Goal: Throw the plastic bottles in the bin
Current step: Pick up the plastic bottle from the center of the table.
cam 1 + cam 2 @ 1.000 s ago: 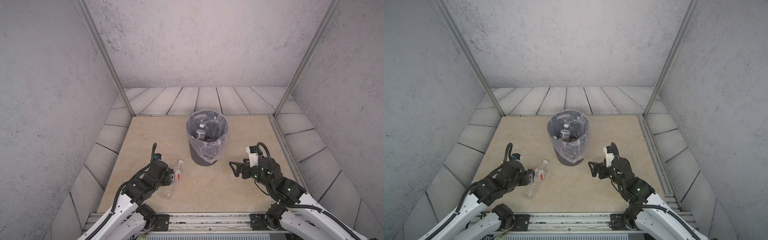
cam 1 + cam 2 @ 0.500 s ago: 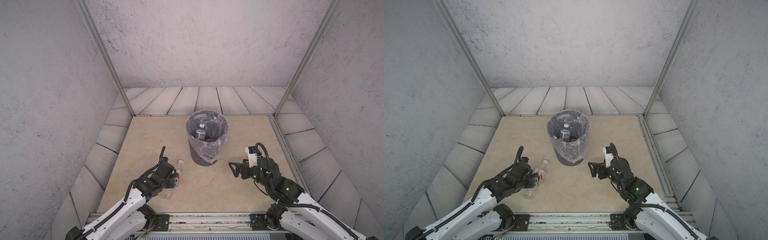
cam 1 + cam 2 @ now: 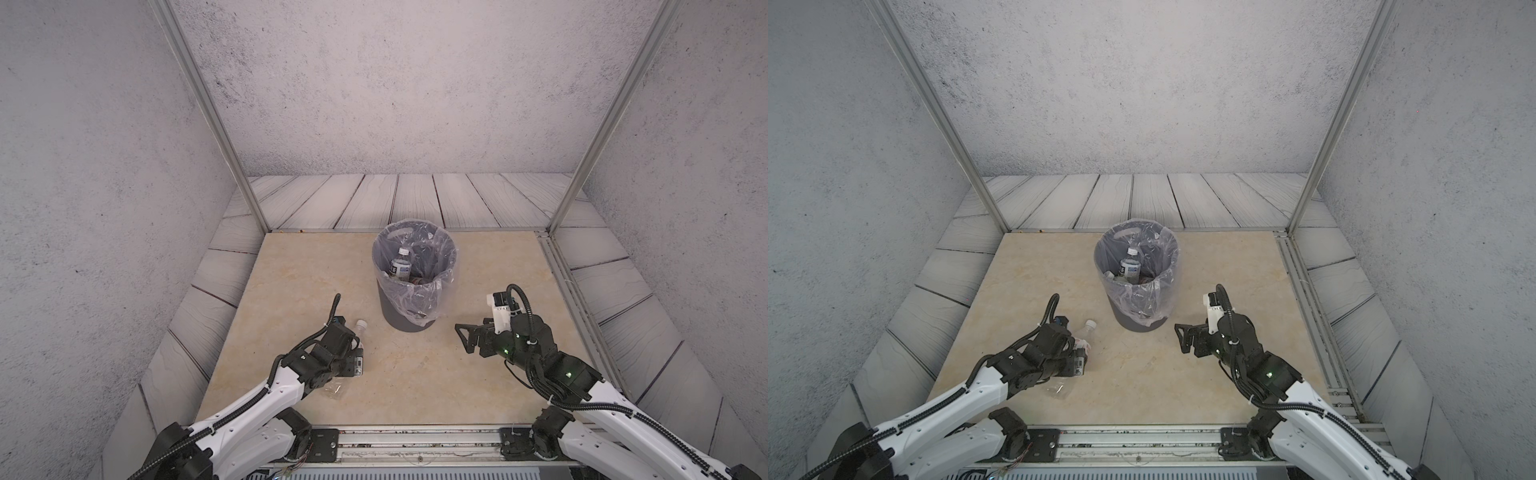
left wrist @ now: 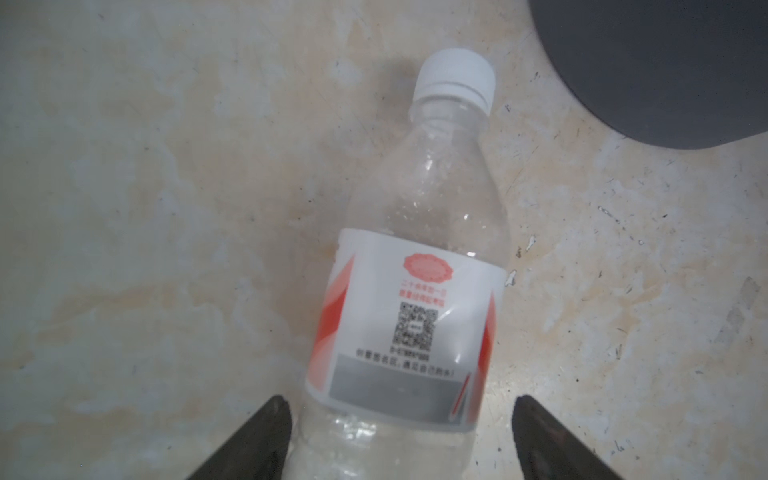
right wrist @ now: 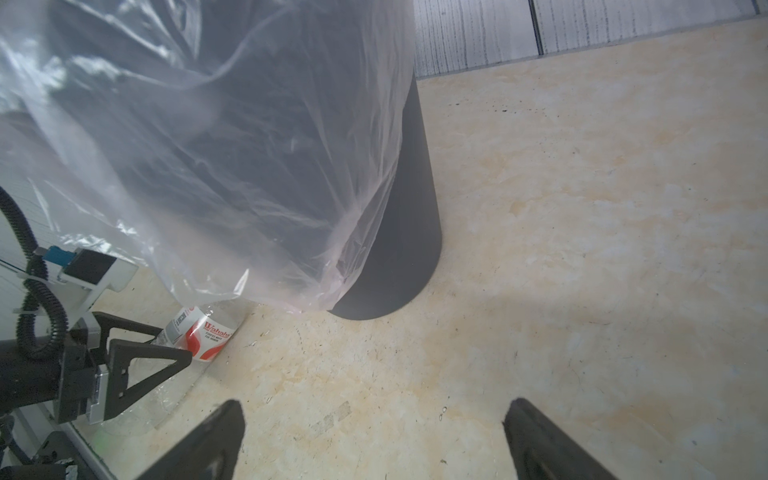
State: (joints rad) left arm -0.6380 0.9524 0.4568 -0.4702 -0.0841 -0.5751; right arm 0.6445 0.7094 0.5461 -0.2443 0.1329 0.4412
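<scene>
Beside the bin point(image 3: 398, 321), the red-labelled bottle point(image 4: 415, 299) lies flat. The left gripper point(image 4: 401, 401) straddles it, fingers apart, not clamped. Across the bin, the right gripper point(image 5: 376, 402) gapes wide and empty.

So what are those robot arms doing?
They're putting plastic bottles in the dark grey round bag-lined bin. The left gripper is open around a clear, white-capped bottle with a red-white label lying on the beige table. The right gripper hovers open and empty beside the bin. A black-white labelled bottle is already inside.
</scene>
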